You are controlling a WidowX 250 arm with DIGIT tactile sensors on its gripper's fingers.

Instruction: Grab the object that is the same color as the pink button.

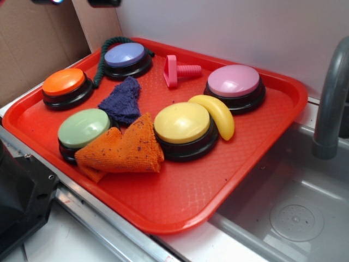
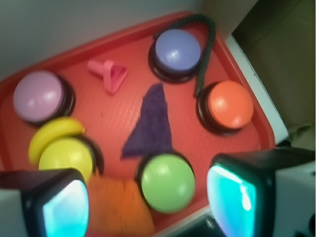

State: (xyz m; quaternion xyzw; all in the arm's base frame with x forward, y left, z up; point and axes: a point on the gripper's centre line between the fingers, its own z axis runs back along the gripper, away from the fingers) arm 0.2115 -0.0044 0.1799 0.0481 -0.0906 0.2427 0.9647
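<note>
Pink bolt (image 1: 180,71) lies on its side on the red tray (image 1: 191,191), between the purple button (image 1: 126,56) and the pink button (image 1: 234,82), touching neither. The wrist view shows the gripper (image 2: 148,202), jaws spread, holding nothing. Five dome buttons, two cloths, one banana (image 1: 215,113).

Bare tray (image 1: 180,196) surrounds the pink bolt (image 1: 180,71); pink button (image 1: 234,82) stands near.

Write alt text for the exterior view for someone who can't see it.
A red tray beside a sink holds five dome buttons: orange, purple-blue, pink, yellow and green. A small pink bolt lies between the purple-blue and pink buttons, with a banana, two cloths and a rope nearby.
</note>
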